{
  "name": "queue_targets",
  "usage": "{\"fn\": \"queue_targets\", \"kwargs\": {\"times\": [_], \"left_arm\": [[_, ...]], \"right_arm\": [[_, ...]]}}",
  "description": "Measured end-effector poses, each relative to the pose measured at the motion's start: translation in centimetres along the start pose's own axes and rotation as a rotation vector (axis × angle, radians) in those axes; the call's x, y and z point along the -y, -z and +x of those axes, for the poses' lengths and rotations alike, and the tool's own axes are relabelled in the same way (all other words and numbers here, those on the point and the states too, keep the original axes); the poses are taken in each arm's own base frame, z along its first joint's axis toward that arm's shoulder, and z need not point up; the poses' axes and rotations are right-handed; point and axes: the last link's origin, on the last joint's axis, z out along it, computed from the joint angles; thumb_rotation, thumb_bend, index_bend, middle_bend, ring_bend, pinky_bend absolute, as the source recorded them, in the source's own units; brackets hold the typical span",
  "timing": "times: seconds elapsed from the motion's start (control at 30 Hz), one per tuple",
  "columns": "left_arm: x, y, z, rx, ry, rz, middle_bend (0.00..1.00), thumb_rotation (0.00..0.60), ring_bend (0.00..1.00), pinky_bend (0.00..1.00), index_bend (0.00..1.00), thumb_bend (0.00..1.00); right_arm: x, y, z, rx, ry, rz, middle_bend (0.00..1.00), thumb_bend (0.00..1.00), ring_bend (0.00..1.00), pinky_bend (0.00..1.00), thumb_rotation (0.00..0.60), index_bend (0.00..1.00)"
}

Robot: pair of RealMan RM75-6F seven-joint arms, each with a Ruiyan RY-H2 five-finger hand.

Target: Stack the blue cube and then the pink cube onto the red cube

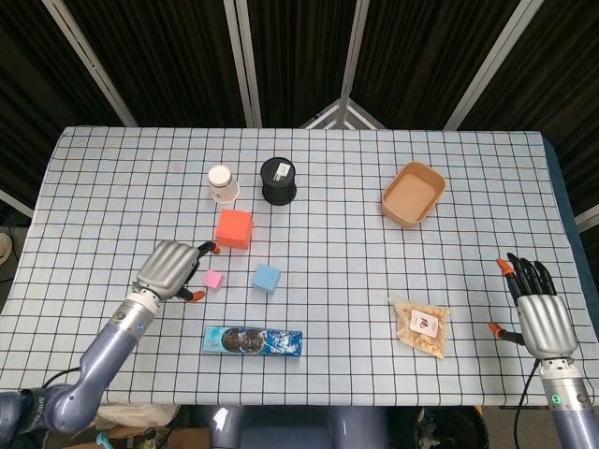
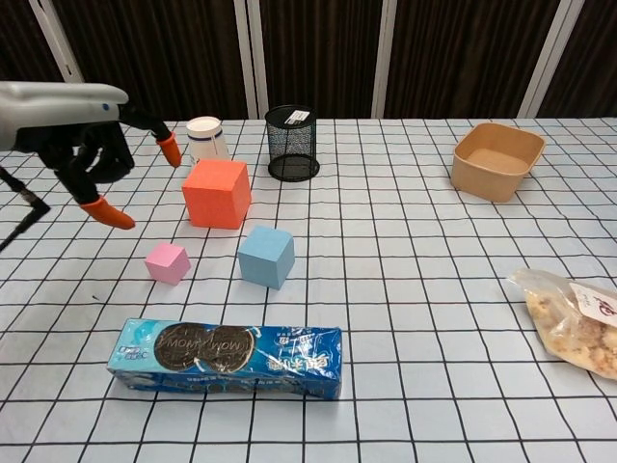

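Note:
The red cube (image 1: 234, 228) (image 2: 217, 193) stands left of the table's middle. In front of it lie the small pink cube (image 1: 213, 279) (image 2: 168, 262) and, to its right, the blue cube (image 1: 266, 278) (image 2: 266, 257). My left hand (image 1: 170, 269) (image 2: 77, 135) hovers above the table just left of the pink cube and the red cube, fingers spread, holding nothing. My right hand (image 1: 538, 307) stays open at the table's right front edge, far from the cubes, and the chest view does not show it.
A cookie pack (image 1: 253, 341) (image 2: 227, 358) lies in front of the cubes. A white cup (image 1: 222, 182) (image 2: 205, 139) and a black mesh holder (image 1: 279, 181) (image 2: 292, 143) stand behind the red cube. A brown bowl (image 1: 413, 194) (image 2: 496, 160) sits back right, a snack bag (image 1: 420, 326) (image 2: 576, 322) front right.

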Motion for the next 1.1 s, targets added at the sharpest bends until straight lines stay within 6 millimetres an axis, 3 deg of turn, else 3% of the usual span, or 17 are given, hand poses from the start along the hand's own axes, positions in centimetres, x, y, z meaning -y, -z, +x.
{"fn": "queue_targets", "kwargs": {"times": [0.3, 1.1], "left_arm": [[-2.9, -2.2, -0.7, 0.014, -0.038, 0.007, 0.83, 0.600, 0.67, 0.71, 0.26, 0.19], [-7.1, -5.8, -3.8, 0.050, -0.092, 0.011, 0.84, 0.600, 0.69, 0.73, 0.30, 0.20]], "right_arm": [[-0.2, -0.1, 0.1, 0.003, -0.010, -0.002, 0.04, 0.09, 0.03, 0.04, 0.600, 0.00], [-0.9, -0.2, 0.2, 0.012, -0.037, -0.012, 0.04, 0.10, 0.03, 0.04, 0.600, 0.00]]}}
